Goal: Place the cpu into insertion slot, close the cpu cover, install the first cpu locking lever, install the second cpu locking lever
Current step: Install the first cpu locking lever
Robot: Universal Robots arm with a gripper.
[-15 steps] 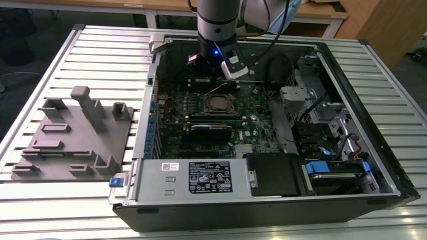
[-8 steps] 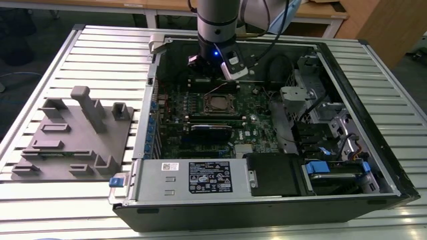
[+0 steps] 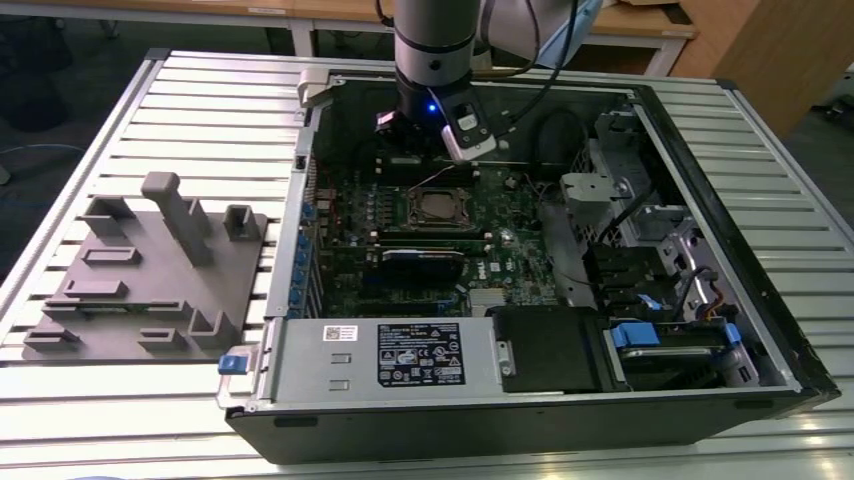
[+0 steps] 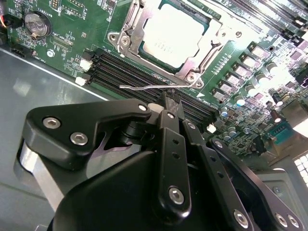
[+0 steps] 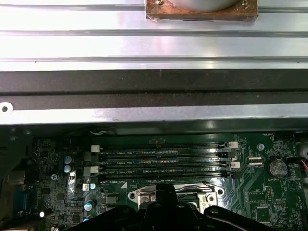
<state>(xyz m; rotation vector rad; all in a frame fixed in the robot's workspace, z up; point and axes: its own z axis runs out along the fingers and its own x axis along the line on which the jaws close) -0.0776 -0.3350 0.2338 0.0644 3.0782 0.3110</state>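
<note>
Gripper (image 4: 169,98) clenches the thin locking lever (image 4: 144,88) by its end. Cpu (image 4: 171,34) lies seated beneath the closed cpu cover (image 4: 130,33).

cpu (image 4: 173,34): pale silver-grey top
cpu cover (image 4: 126,30): shiny silver frame
motherboard (image 4: 72,21): green, fine pale tracks
memory slots (image 5: 159,159): black, white end clips
gripper (image 4: 169,96): black, silver screw heads
counter (image 3: 200,100): silver-grey, ribbed stripes
power supply (image 3: 300,365): grey, white and black labels
fixture block (image 3: 134,290): plain grey
</note>
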